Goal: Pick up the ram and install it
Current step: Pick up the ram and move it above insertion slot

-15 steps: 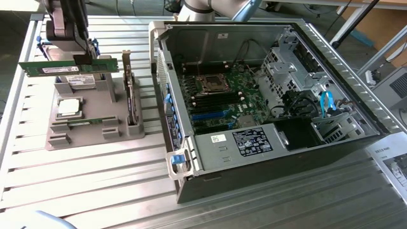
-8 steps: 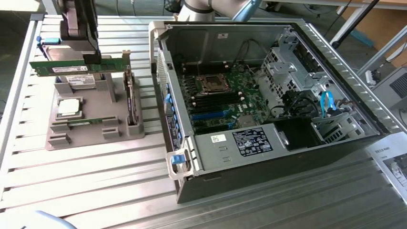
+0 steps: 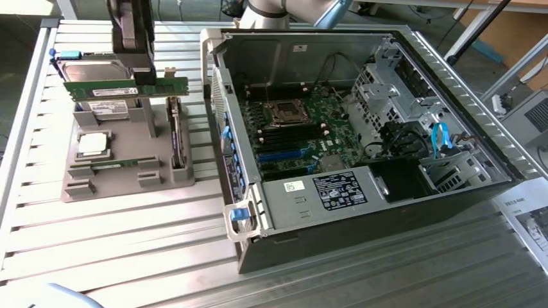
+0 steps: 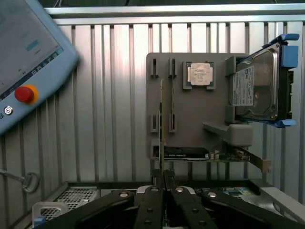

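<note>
The big open computer case [image 3: 360, 250] sits on the metal table [image 3: 128, 256]. Beside it, on the exterior view's left, is a gray holder [image 3: 120, 160] with a silver hard drive [image 4: 259, 86] standing at one end.

The ram [image 3: 171, 85] is up in the air over that holder, level and side-on to the case. The gripper [image 3: 144, 78] pinches it tight, with its two fingers pressed flat on the two faces near the middle of the top edge. In the wrist view the ram [image 4: 161, 119] looks like a thin line coming out from the gripper [image 4: 164, 175].

The ram is probably very light and stiff, but thin, so it could snap or bend if pushed crooked. Its faces are smooth and could slip. The middle of the long edge seems a good place to hold, away from the bottom edge that plugs in.

It is a long, skinny green board with dark chips and a small white label [image 3: 110, 92].
</note>
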Motion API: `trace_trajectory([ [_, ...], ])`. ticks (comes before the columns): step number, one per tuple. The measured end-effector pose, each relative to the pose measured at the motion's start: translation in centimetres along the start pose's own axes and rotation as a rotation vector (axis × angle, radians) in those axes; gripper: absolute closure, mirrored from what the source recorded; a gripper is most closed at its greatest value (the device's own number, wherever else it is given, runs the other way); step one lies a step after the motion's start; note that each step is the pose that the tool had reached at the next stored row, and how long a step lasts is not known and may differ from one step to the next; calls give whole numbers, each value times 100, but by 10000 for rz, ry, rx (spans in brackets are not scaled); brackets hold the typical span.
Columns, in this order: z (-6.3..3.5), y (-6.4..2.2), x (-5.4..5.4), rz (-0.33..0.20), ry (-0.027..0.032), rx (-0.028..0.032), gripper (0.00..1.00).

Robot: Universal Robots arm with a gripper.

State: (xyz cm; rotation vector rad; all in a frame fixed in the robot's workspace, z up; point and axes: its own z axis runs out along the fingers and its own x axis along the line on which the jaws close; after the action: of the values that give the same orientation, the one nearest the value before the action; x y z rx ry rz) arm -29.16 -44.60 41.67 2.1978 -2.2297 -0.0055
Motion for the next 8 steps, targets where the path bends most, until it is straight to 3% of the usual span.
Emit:
trace_trajectory([
  [2,-2,-173,-3,-17,1,-1,88],
  [8,-4,-394,-6,-48,1,0,88],
])
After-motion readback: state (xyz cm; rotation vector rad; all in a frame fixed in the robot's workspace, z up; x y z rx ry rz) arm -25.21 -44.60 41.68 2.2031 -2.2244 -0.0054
